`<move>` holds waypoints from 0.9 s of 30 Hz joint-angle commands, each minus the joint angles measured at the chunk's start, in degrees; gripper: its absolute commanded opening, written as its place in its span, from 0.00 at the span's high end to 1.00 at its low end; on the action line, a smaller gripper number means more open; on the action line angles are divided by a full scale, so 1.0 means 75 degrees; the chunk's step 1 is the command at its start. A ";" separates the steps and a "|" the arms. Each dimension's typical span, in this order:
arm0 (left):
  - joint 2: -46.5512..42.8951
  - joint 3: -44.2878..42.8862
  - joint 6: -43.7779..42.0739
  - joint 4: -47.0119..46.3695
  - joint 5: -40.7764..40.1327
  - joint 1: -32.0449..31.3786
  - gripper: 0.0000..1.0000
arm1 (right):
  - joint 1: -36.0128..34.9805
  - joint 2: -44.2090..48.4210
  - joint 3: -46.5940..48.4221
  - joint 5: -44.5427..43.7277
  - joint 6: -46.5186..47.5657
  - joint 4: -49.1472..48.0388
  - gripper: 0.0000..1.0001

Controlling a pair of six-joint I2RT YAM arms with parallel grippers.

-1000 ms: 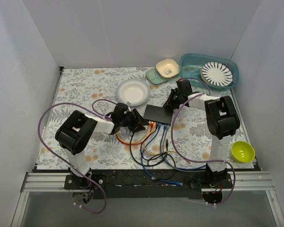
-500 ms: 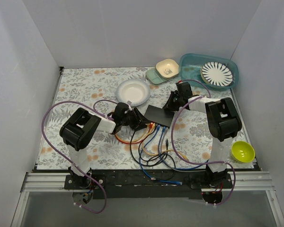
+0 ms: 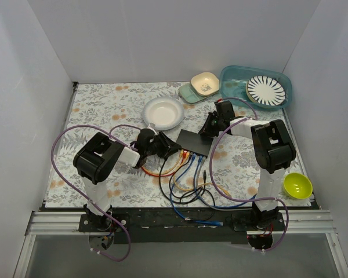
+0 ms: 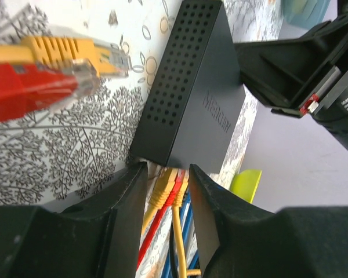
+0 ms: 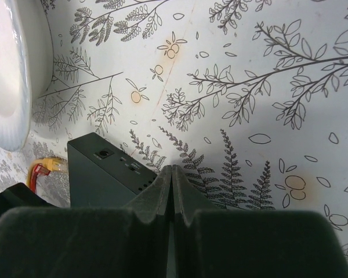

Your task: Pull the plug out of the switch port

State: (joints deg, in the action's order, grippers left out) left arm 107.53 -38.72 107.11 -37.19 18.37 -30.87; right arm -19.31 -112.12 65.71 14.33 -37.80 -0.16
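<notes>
Matte-black flat rectangular switch (image 4: 191, 98) sits between both arms. Left gripper (image 4: 167, 172) stands narrow around the yellow plastic plug (image 4: 159, 191) (red plug (image 4: 175, 183) crowding beside it). Right gripper (image 5: 171, 174), pressed shut, sits at the back edge. Pinch one plug only, then pull straight out.

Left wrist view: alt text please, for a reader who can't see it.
The left gripper straddles yellow and red plugs seated in a black switch. Two loose plugs, red and yellow, show blurred at upper left over the floral mat.
</notes>
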 commanded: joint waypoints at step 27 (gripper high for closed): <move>0.0322 -0.0157 -0.1180 0.0635 0.0082 -0.0243 0.63 | -0.0156 -0.0110 -0.0043 0.0094 0.0048 0.0772 0.91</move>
State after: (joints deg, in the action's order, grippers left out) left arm 108.03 -39.22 100.57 -38.26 20.34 -32.29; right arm -19.49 -112.12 65.80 14.31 -37.80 -0.01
